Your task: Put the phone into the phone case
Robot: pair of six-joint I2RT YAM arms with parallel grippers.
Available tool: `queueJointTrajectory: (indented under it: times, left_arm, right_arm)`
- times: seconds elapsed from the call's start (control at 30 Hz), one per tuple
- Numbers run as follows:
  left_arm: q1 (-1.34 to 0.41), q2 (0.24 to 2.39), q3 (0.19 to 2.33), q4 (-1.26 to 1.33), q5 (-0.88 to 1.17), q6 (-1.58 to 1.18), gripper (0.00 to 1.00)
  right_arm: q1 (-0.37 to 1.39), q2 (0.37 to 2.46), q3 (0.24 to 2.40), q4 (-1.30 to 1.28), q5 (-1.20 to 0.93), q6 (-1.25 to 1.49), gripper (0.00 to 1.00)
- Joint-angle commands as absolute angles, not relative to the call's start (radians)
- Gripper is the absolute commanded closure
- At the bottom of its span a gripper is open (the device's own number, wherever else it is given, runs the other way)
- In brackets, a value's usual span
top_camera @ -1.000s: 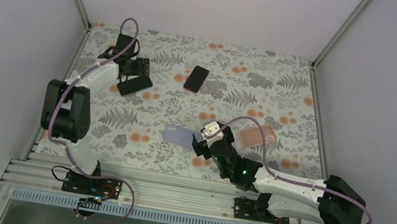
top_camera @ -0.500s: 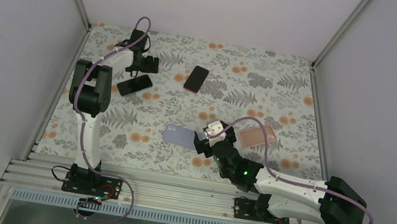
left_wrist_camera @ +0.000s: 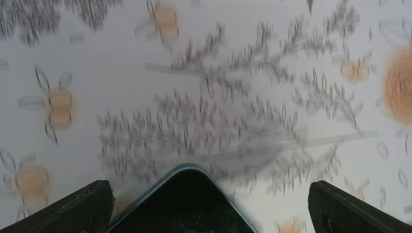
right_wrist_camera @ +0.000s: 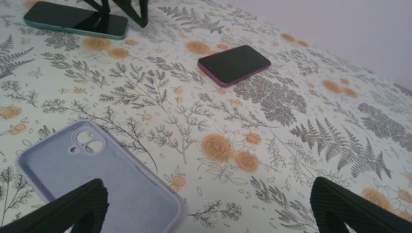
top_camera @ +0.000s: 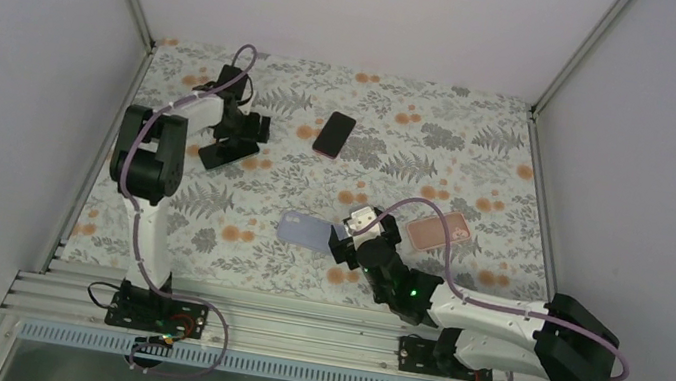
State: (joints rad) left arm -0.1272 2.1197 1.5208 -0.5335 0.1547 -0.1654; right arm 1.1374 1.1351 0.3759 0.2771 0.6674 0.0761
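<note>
Jaws wide both sides, empty; teal phone [left_wrist_camera: 180, 204] corner between left jaws.

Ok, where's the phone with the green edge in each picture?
Top external: the green-edged phone lies far left, partly under the left gripper.
Left wrist: only its corner shows, bottom centre, between the fingers.
Right wrist: top left.
Shared landmark: the open left gripper standing over one end of it.

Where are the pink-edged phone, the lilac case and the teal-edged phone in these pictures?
pink-edged phone [right_wrist_camera: 234, 63]: right wrist view, middle of its dark screen.
lilac case [right_wrist_camera: 111, 182]: right wrist view, middle of its inner floor.
teal-edged phone [right_wrist_camera: 58, 17]: right wrist view, left part of its screen.
</note>
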Motion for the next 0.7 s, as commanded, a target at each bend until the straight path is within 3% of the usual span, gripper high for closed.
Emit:
queueJointTrajectory:
  times: [0.0, 0.33, 0.67]
  left_arm:
    - [-0.133, 2.034, 1.382, -0.530, 0.213, -0.167, 0.00]
    - [-0.156, 1.857, 1.111, -0.436, 0.253, -0.183, 0.00]
    - [-0.180, 1.773, 1.132, -0.616, 0.122, -0.112, 0.00]
  right_arm:
    - [1.135, 1.141, 0.393, 0.303, 0.717, 0.111, 0.01]
    - [1.135, 1.153, 0.406, 0.276, 0.719, 0.127, 0.01]
    - [1.135, 1.159, 0.413, 0.265, 0.714, 0.134, 0.01]
